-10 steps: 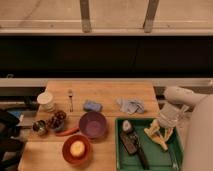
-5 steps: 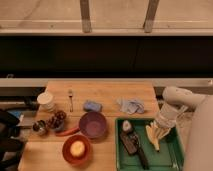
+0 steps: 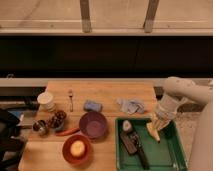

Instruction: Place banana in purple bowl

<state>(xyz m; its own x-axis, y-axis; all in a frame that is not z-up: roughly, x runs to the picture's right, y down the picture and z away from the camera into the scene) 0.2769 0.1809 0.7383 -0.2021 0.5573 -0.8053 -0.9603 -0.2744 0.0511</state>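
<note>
A: Biggest first?

B: Wooden table (image 3: 107, 92), spreading mostly left of the gripper (image 3: 159, 125). Then the green tray (image 3: 167, 162), directly beneath the gripper.

A: Gripper itself?

B: Low over the tray's far right part, at the end of the white arm (image 3: 182, 92). Clamped on the banana.

A: Task's things?

B: Purple bowl (image 3: 93, 124) well apart to the gripper's left, just past the tray's left rim, empty by the look of it. Banana (image 3: 154, 132) held in the gripper, a little above the tray floor.

A: Step in hand?

B: Judged as the pick, not yet the carry. Next calls for a lift clear of the tray wall, then a level sweep left to the purple bowl.

A: Edges, open room?

B: Tray's left rim across the path. Dark tools (image 3: 134, 145) and a small pale piece (image 3: 127, 125) left of the gripper inside the tray, so better passed over high. Crumpled cloth (image 3: 131, 105) just beyond the tray, far-left of the gripper. Orange bowl (image 3: 76, 149) further left and nearer than the purple one; carrot-like stick (image 3: 67, 132) beside the purple bowl's left side. Bare wood between cloth and bowl; table's right edge close by.
</note>
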